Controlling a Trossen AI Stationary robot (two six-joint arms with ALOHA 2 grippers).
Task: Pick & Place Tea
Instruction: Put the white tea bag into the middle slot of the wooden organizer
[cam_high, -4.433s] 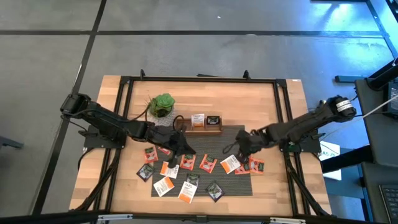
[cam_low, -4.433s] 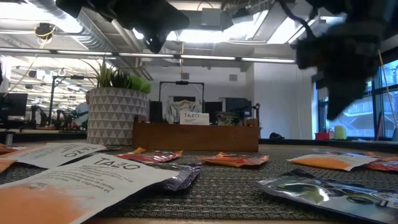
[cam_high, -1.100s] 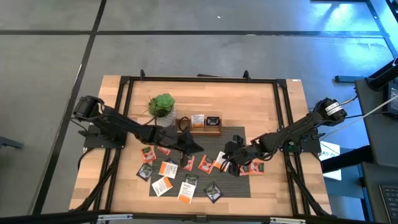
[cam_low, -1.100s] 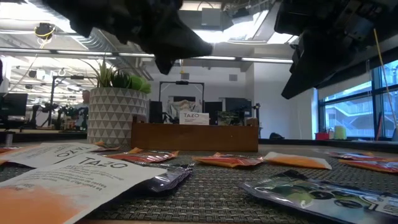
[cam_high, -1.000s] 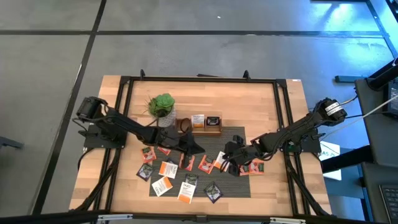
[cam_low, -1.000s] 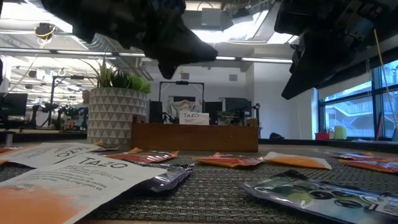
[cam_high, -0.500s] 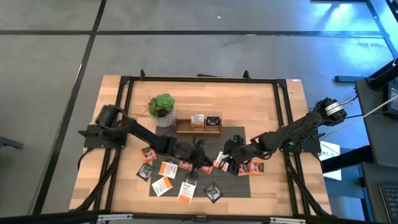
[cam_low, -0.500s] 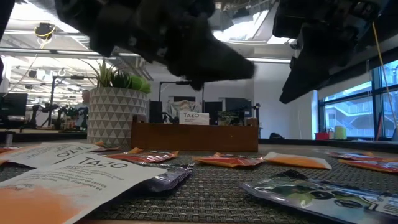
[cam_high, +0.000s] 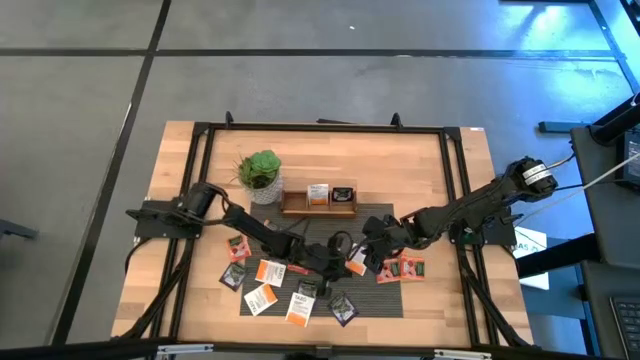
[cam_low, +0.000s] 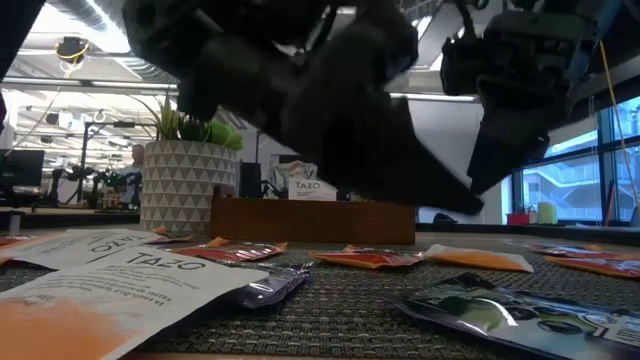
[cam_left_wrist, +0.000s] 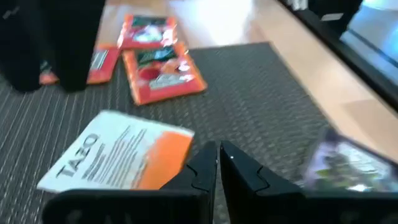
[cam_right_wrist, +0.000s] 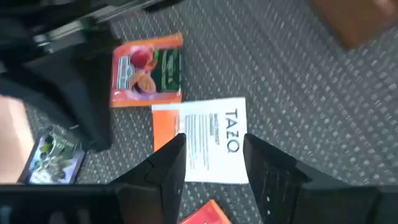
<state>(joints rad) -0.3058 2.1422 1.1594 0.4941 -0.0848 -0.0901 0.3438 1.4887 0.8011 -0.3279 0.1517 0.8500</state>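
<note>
Tea sachet (cam_right_wrist: 217, 124), white and orange, flat on the mat (cam_right_wrist: 311, 93) at frame centre — looks light, thin, slippery; wants an edge pinch. Right gripper (cam_right_wrist: 214, 144) spread over it; left gripper (cam_left_wrist: 217, 152) clenched, empty.

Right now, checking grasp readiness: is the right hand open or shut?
Open. In the right wrist view the right hand shows its fingers spread above the white sachet.

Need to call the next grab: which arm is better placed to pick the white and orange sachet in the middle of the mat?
Probably the right. The right gripper is open with the white and orange sachet between its fingers. The left gripper is shut beside that sachet.
</note>
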